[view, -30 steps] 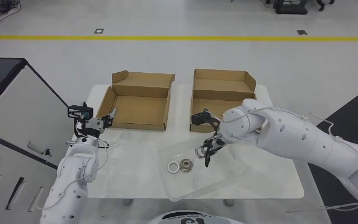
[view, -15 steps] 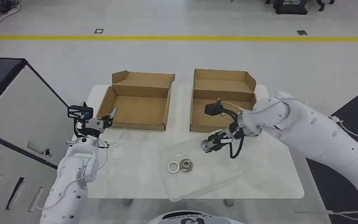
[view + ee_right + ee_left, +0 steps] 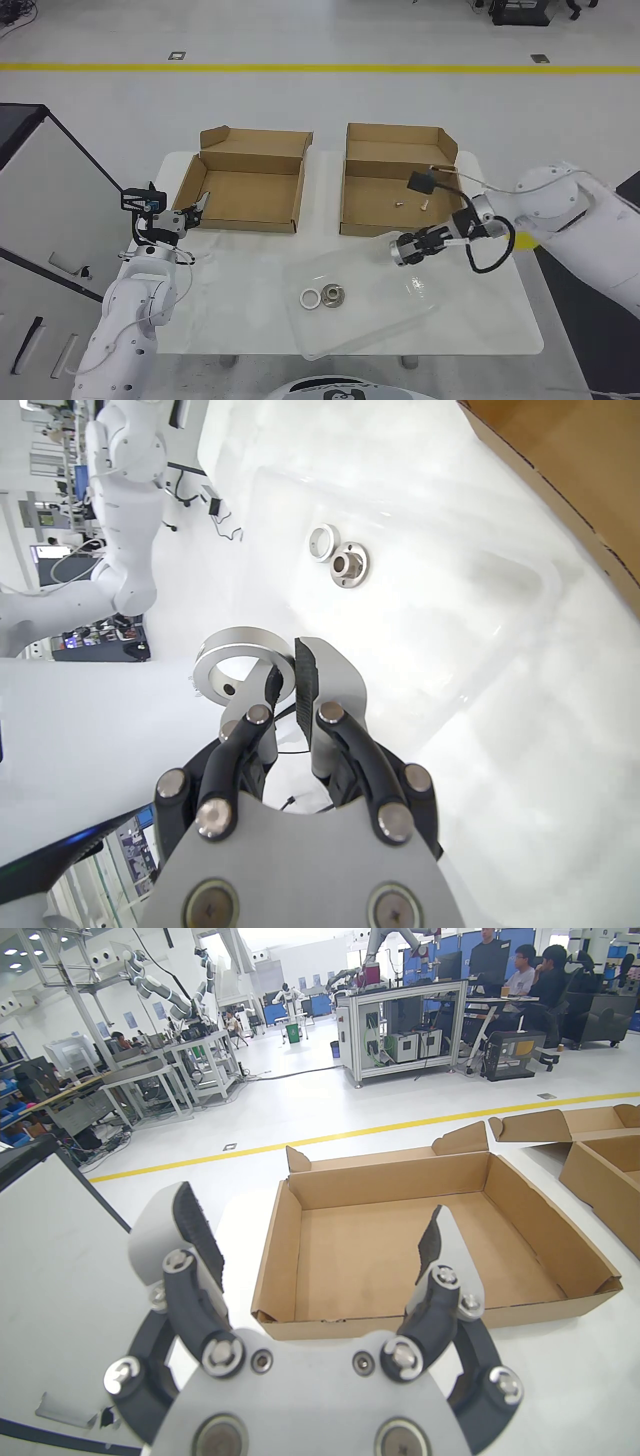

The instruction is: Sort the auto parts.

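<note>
Right of centre in the top view, the right claw [image 3: 402, 250] hangs at the upper edge of the tray [image 3: 350, 325], clenched on a ring [image 3: 240, 639] — the right box [image 3: 370, 195] lies just above-left, nearest this arm. Its wrist view reveals the pinch on the ring's wall, too small to tell from above; the left claw [image 3: 310, 1205] gapes beside the left box [image 3: 400, 1253].

Pale floor [image 3: 320, 30] w/ 1 yellow line [image 3: 320, 68]; workbenches [image 3: 135, 1075] & equipment racks [image 3: 400, 1023] behind, ceiling lights [image 3: 22, 952] on.
</note>
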Robot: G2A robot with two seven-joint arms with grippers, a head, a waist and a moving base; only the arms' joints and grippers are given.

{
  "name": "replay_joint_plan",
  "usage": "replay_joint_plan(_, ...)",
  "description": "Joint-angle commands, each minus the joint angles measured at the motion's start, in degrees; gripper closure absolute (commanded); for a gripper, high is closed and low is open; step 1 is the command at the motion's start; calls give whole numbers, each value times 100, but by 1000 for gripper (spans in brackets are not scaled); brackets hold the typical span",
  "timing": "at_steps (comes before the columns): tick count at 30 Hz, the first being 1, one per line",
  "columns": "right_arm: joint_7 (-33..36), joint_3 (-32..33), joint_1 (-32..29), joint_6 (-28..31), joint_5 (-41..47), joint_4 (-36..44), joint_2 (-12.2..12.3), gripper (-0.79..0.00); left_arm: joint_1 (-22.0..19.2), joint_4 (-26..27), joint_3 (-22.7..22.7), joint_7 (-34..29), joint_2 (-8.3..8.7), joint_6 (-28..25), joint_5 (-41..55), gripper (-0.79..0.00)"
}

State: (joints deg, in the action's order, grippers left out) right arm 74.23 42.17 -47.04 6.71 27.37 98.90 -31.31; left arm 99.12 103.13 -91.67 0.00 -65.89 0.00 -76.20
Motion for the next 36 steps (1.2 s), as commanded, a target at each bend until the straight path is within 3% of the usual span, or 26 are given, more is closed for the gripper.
replay_joint_plan(1,96,96,-78,217,192,-22,20,0,0,0,0,0,0,0,0,-785)
replay_joint_plan(13,928,218,-36,1171,1188,-77,-161,0,0,0,0,0,0,0,0,-785)
replay_joint_plan(17,1059,109,144,1168,1397,-141,-304,0,0,0,0,0,0,0,0,-785)
replay_joint_plan(30,835,153,87,1130,1277,-109,-310,0,0,0,0,0,0,0,0,-785)
replay_joint_plan(36,1060,345,-32,1276,2246,-58,-362,0,0,0,0,0,0,0,0,-785)
